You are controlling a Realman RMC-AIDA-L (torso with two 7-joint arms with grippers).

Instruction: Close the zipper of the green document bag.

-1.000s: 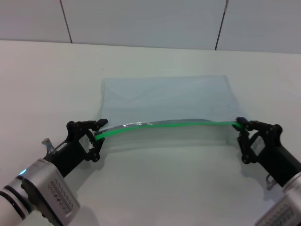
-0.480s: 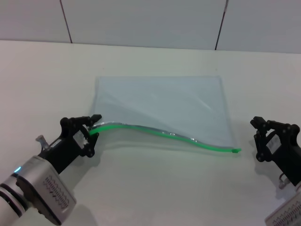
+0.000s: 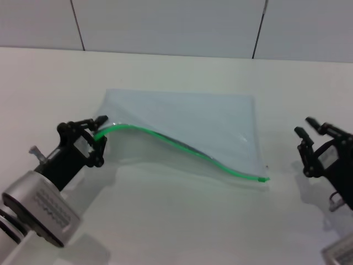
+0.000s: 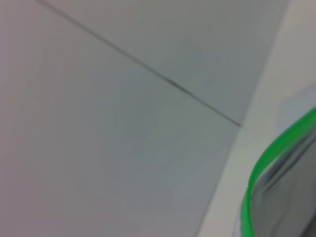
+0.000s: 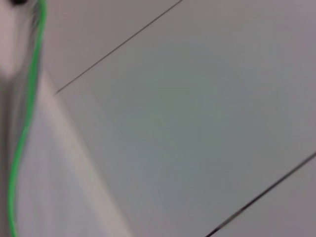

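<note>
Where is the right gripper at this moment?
In the head view, the right gripper is open at the right side, apart from the zipper end of the green document bag.

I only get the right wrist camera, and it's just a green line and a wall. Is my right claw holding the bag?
Observer: No. The head view shows the right claw open, off to the right of the green document bag and not touching it.
Operator: So who's holding it?
Observer: The left claw is pinching the left end of the zipper.
Operator: Where's the other end?
Observer: It lies down on the table, with a clear gap between it and your right claw.
</note>
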